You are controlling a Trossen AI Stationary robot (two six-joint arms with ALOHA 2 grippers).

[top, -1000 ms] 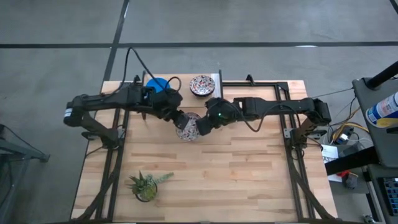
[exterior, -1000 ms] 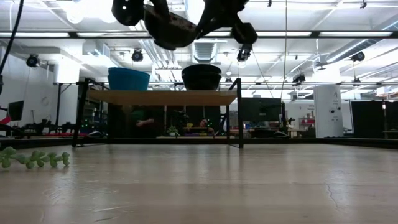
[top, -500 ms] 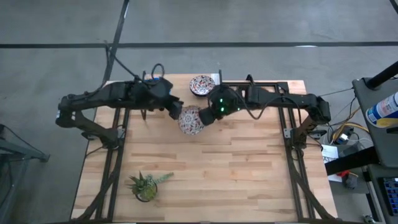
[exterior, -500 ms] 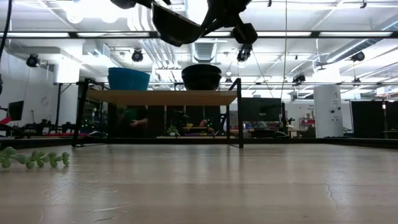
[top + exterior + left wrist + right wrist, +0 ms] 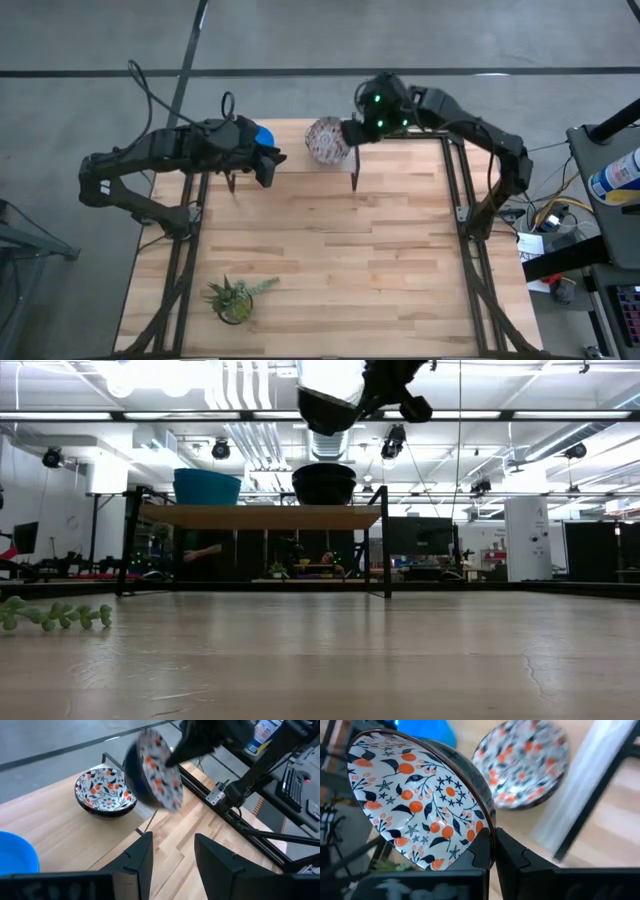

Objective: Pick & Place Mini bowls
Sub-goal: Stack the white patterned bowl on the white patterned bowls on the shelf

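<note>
My right gripper (image 5: 346,134) is shut on a white bowl with a red-and-dark pattern (image 5: 420,800), high above the raised shelf (image 5: 260,516) at the table's far edge. A second patterned bowl (image 5: 525,762) and a bright blue bowl (image 5: 207,487) rest on their bases on that shelf. In the high view the held bowl (image 5: 325,140) covers the one beneath it. My left gripper (image 5: 172,852) is open and empty, left of the held bowl (image 5: 152,770), near the blue bowl (image 5: 263,134). My right gripper pinches the patterned bowl's rim (image 5: 487,831), one finger inside the bowl and one (image 5: 512,854) on its dark outer wall. The bowl is lifted clear and tipped steeply on edge, its inside facing sideways.
A small green potted plant (image 5: 236,297) stands near the table's near left corner, its leaves (image 5: 55,615) showing in the low view. The shelf's dark frame legs (image 5: 386,555) stand at the far edge. Bare wood (image 5: 340,260) fills the table's middle.
My right gripper has carried the patterned bowl up and toward the far edge, from over the table's middle to above the shelf, and the bowl has tipped steeper. My left gripper has drawn back from the bowl toward the left and the far edge.
</note>
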